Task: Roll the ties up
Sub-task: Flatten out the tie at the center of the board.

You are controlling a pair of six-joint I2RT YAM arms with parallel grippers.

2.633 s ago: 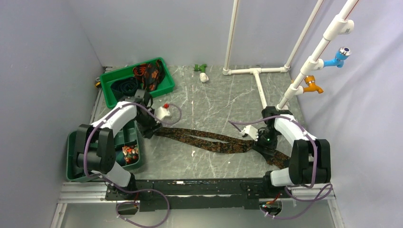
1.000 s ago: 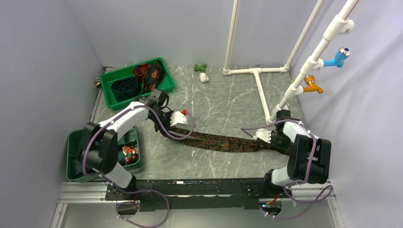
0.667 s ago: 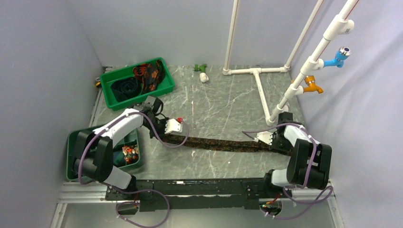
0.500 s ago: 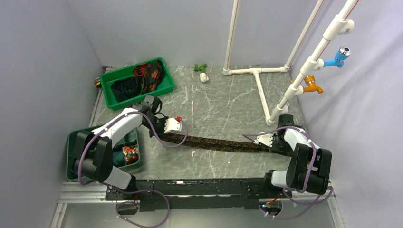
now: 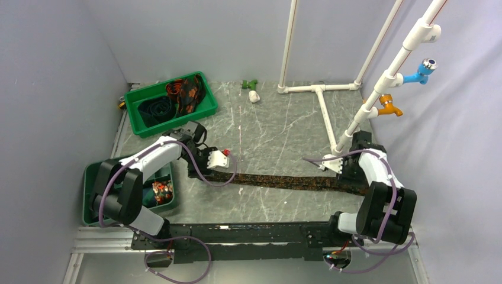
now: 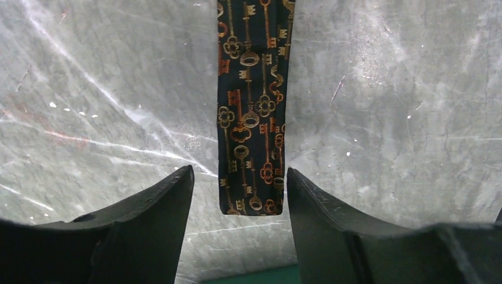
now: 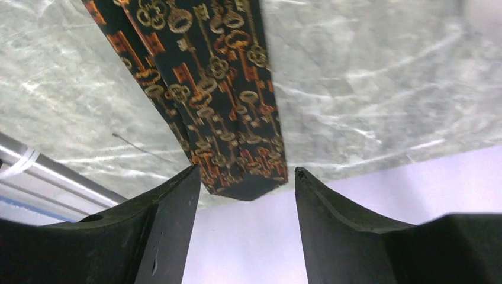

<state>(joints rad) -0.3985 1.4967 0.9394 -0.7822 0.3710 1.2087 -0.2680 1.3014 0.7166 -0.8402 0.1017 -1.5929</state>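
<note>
Black key-print tie, cropped at top, left gripper parted, right gripper parted

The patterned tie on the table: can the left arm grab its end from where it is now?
Probably yes. The left gripper is open, and the squared end of the tie lies flat on the table between its jaws, with nothing over it. It would likely just need to lower and close.

Key-print tie on grey marble table
Black cloth, orange and gold keys all along it; white veins streak the table; green tray far left.
</note>
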